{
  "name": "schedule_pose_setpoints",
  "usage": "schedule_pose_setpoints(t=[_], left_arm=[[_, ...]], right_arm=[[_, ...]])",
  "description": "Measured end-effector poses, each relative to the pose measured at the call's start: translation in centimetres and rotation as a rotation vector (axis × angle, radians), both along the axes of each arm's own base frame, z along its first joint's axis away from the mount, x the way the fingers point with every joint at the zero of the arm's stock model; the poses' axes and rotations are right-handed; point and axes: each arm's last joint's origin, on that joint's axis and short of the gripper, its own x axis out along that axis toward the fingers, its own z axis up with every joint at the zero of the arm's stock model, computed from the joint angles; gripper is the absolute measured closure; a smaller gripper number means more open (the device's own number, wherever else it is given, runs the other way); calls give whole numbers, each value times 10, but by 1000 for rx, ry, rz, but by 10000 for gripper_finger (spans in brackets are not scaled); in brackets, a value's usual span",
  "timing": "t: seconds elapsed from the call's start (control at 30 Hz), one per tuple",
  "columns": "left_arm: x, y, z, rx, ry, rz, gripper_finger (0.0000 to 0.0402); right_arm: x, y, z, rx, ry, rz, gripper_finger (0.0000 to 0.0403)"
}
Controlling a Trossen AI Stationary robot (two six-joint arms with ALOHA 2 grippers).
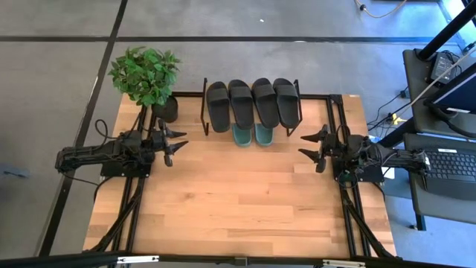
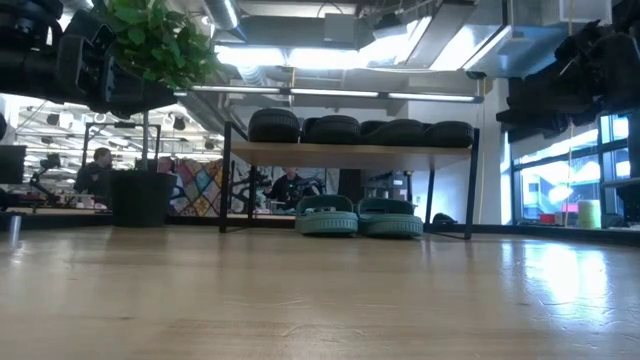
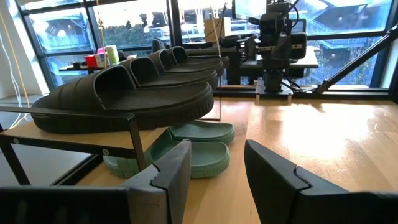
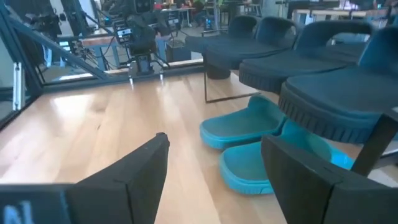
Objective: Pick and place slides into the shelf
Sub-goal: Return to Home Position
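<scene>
1. The left arm (image 1: 111,152) sits at the left edge of the worktop (image 1: 238,201), level with the front of the shelf (image 1: 204,108). The left jaws stand part open and hold nothing; from the left wrist view, both dark fingers (image 3: 171,177) are spread with bare wood between them.
2. Over on the right edge, the right arm (image 1: 379,158) mirrors it. The right jaws are part open too and are just as empty, with its fingers (image 4: 134,171) apart over the wood.
3. Both sets of jaws point inward across the worktop, well apart from each other and clear of the shelf.
4. Up on the shelf's top board (image 2: 350,153), four black slides (image 1: 241,103) lie side by side in a tight row.
5. Below that board sit the two green slides (image 1: 242,135), side by side, heels poking out past the front edge in the high view and plain to see in the low view (image 2: 327,215).
6. A potted plant (image 1: 145,74) stands just left of the shelf at the back corner.
</scene>
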Motion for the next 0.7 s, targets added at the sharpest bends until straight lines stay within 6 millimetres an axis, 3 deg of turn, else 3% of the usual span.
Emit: schedule_pose_setpoints(t=[0.7], left_arm=[[0,0,0,0,0,0,259]], right_arm=[[0,0,0,13,-4,-2,146]])
